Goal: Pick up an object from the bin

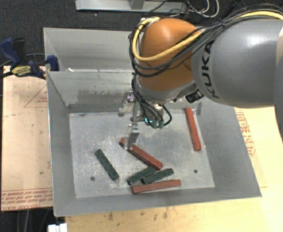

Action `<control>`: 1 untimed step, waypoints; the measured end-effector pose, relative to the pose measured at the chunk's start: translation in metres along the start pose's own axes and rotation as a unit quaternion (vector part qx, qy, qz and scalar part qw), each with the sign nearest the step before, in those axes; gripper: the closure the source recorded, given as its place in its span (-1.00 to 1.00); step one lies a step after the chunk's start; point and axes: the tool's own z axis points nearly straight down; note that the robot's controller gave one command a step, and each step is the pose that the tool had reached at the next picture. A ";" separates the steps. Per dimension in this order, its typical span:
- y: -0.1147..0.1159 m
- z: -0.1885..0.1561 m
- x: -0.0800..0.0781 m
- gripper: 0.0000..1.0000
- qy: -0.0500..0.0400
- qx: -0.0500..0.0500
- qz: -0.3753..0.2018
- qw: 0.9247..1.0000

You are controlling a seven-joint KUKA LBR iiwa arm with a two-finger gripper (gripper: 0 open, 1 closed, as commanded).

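My gripper [132, 142] reaches down near the middle of the bin and meets the upper left end of a red-brown flat bar [146, 157], which lies slanting toward the lower right. Just below that bar lie two dark green bars [142, 174] [157, 175], side by side. A second red-brown bar [156, 186] rests flat beneath them.
A lone dark green bar [106, 164] lies to the left on the bin floor. Another red-brown bar [194, 129] leans along the right wall. The arm with its orange cover hangs over the back middle of the bin.
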 end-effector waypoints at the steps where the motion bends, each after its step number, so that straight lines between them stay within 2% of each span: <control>1: -0.001 -0.003 -0.002 -1.00 -0.003 0.000 0.001 1.000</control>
